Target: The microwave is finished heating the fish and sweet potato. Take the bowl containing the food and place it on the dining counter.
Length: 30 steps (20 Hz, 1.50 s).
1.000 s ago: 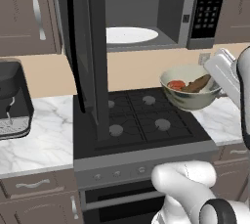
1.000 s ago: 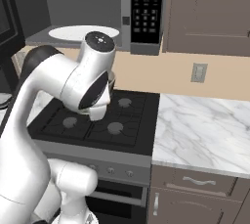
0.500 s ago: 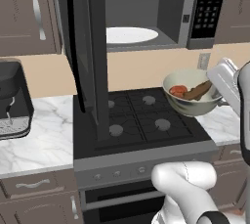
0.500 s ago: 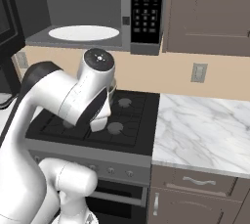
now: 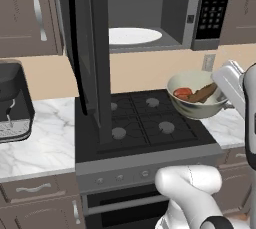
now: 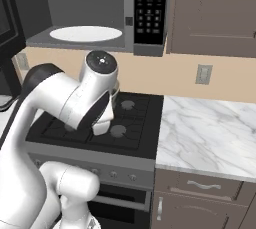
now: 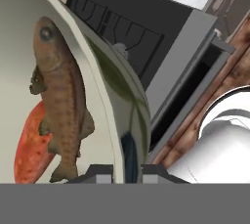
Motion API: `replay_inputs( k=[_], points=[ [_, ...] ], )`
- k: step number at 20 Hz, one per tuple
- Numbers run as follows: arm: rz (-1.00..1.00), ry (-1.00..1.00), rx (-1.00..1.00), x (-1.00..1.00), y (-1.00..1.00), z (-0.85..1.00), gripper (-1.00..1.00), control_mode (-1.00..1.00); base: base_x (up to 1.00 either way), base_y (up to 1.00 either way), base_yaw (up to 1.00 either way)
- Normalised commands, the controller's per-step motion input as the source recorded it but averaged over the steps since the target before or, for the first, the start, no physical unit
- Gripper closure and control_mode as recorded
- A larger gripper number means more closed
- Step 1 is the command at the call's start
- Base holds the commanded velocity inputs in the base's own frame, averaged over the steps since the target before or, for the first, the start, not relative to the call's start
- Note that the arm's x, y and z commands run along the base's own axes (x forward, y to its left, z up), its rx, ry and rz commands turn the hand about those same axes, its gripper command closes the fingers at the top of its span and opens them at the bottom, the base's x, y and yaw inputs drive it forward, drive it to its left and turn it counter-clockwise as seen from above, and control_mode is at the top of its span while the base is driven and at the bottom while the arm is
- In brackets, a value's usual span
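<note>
The pale cream-green bowl (image 5: 196, 96) hangs above the right burners of the stove, level, with the brown fish (image 5: 202, 93) and the red-orange sweet potato (image 5: 183, 93) inside. My gripper (image 5: 223, 104) is shut on its right rim. In the hand view the two fingertips (image 7: 103, 172) pinch the bowl's wall (image 7: 110, 91), with the fish (image 7: 61, 96) and sweet potato (image 7: 30, 145) lying to their left. The microwave (image 5: 150, 8) stands open above the stove, its white turntable (image 5: 135, 36) bare. The dining counter is out of view.
The microwave door (image 5: 87, 58) swings out over the stove's left half. The black stove (image 5: 142, 125) lies under the bowl. Marble worktop (image 6: 210, 135) runs to the right over brown cabinets, and a dark appliance (image 5: 12, 100) stands at left.
The bowl has come a little lower and to the right in my grip, away from the microwave. My arm's elbow has come down a little over the stove.
</note>
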Motion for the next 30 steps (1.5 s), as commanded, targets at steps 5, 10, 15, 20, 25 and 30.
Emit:
replay_inputs(
  k=[5,10,15,20,25,30],
  points=[
    [0.00,0.00,0.00,0.00,0.00,0.00,1.00,1.00,-0.07,-0.56,0.17],
    [0.00,0.00,0.00,0.00,0.00,0.00,1.00,1.00,-0.30,-0.56,0.50],
    [0.00,0.00,0.00,0.00,0.00,0.00,1.00,1.00,-0.56,-0.34,0.81],
    [0.00,0.00,0.00,0.00,0.00,0.00,1.00,1.00,-0.59,-0.06,0.98],
    [0.00,0.00,0.00,0.00,0.00,0.00,1.00,1.00,-0.32,0.00,1.00],
    [0.00,0.00,0.00,0.00,0.00,0.00,1.00,1.00,-0.18,0.00,1.00]
  ],
)
